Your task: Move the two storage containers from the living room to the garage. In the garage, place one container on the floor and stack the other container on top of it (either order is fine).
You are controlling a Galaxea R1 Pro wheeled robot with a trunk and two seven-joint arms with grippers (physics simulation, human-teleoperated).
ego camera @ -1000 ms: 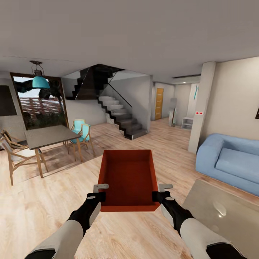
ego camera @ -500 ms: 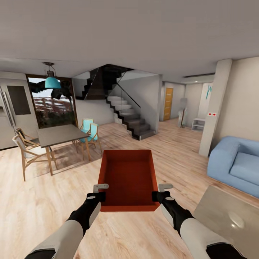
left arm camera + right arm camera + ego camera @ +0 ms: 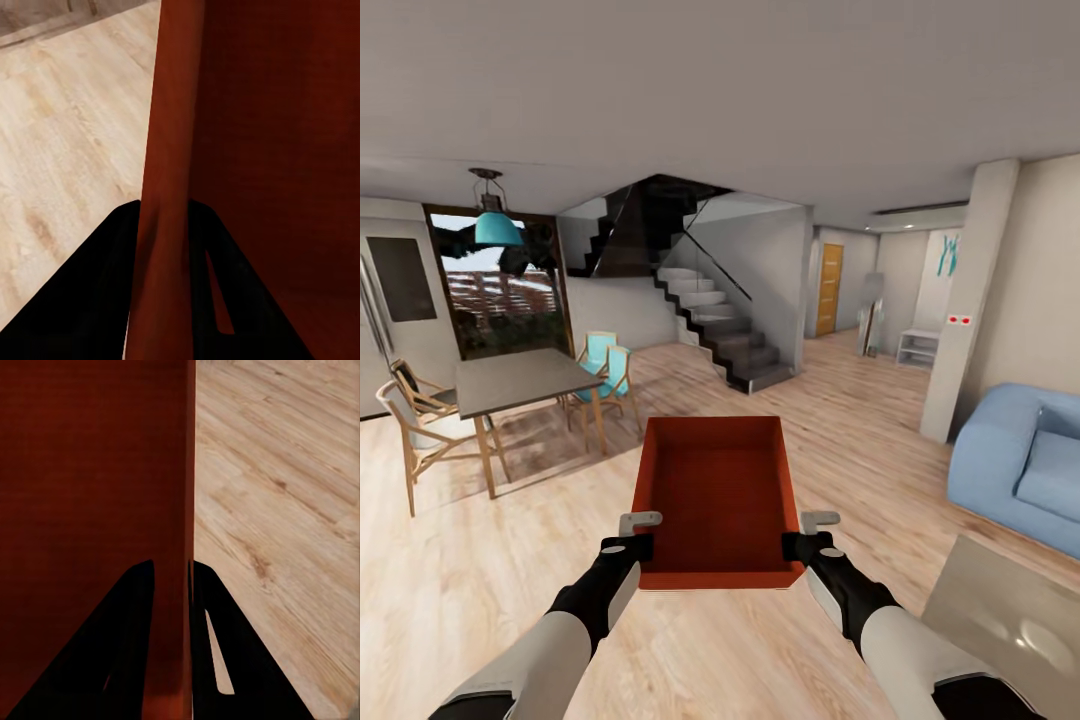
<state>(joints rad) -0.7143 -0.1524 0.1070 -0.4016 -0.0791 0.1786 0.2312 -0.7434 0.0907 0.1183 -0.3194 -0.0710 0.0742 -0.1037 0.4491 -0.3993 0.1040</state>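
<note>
Head view: a red-orange storage container point(image 3: 720, 500) is held level in front of the robot, above the light wood-plank floor point(image 3: 480, 560) of the living room, with the left pincer point(image 3: 632, 534) at its left wall and the right pincer point(image 3: 810, 534) at its right wall, both near the bin's closer end. A dining table point(image 3: 520, 378) with wooden chairs point(image 3: 415, 425) and turquoise chairs point(image 3: 605, 365) stands to the left under a teal pendant lamp point(image 3: 497, 228); a dark staircase point(image 3: 710, 325) rises at centre, an orange door point(image 3: 829, 290) lies beyond it, and a blue sofa point(image 3: 1025, 470) sits at right beside a glossy low surface point(image 3: 1010, 620)

Left wrist view: the left pincer's two black fingers point(image 3: 90, 300) straddle the bin's thin wall point(image 3: 169, 187), pinching it, one finger outside and one inside, the plank floor showing beyond

Right wrist view: the right pincer's black fingers point(image 3: 225, 660) likewise pinch the opposite wall point(image 3: 184, 510), pressed against it from both sides, above the wood planks
</note>
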